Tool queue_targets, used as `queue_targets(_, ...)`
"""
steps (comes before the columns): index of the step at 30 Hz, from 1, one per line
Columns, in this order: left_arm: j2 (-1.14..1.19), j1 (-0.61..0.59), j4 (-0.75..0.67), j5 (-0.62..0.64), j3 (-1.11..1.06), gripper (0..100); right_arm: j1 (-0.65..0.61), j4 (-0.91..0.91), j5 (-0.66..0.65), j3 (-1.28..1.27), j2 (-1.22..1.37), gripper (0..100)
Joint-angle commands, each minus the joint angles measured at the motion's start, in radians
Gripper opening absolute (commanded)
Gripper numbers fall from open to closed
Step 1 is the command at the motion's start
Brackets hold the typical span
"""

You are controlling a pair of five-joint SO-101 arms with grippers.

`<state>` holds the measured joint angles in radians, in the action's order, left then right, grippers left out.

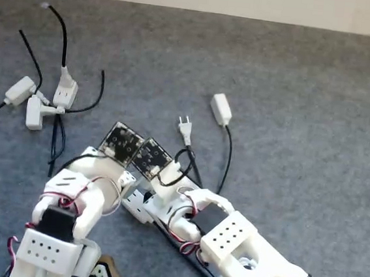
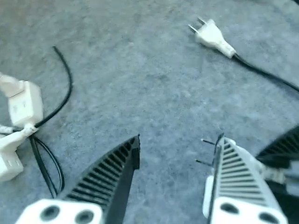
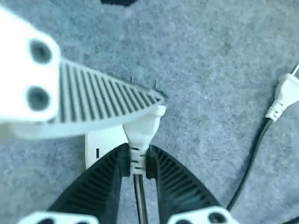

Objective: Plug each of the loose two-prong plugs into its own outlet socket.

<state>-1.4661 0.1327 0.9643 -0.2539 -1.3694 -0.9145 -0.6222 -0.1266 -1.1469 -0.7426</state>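
The fingers of the right gripper [image 3: 138, 156] are clamped on a white two-prong plug [image 3: 142, 125] where its cord begins. Just beside it is the left gripper [image 2: 177, 142], fingers apart over bare grey tabletop [image 2: 140, 70], its white finger [image 3: 93, 100] crossing the held plug's tip. Farther off lies a loose plug [image 1: 184, 128], with an outlet socket [image 1: 221, 108] near its right. A cluster of sockets [image 1: 44, 102] sits far left.

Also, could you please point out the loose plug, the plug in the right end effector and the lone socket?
loose plug [image 1: 185, 132], high view, white body behind the prongs.
held plug [image 3: 140, 133], right wrist view, middle of its white body.
lone socket [image 1: 221, 108], high view, middle of its casing.
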Motion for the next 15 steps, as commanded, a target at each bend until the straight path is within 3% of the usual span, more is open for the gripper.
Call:
queue_targets(1, -0.058, 0.016, -0.014, 0.002, -0.045, 27, -0.008, -0.11, 0.008, 0.17, -0.001, 0.7)
queue_targets(15, -0.068, 0.024, -0.009, 0.002, -0.056, 27, -0.007, -0.415, -0.029, 0.495, -0.001, 0.7)
